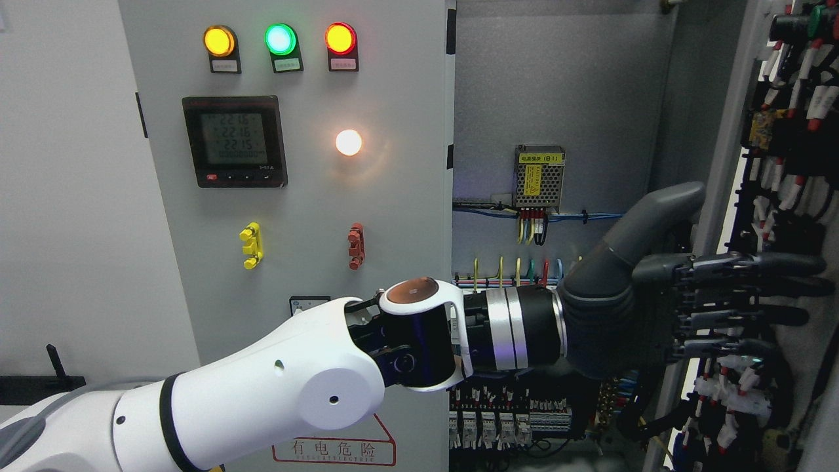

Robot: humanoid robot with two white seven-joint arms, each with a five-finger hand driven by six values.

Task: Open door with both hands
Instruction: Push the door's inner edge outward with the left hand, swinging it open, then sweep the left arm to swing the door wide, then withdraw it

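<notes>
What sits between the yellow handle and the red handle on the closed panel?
Nothing: in the head view the grey panel is bare between the yellow handle and the red handle.

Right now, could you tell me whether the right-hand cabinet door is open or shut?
Open. The door is swung wide at the right, baring the cabinet interior, with the left hand against its edge.

A plain white wall is seen on the left. A gray cabinet panel is placed beside it. 3 round lights are lit at the top: yellow, green and red. A small screen is set below, and a white light glows near it. A dark ledge is seen low on the left.
</notes>
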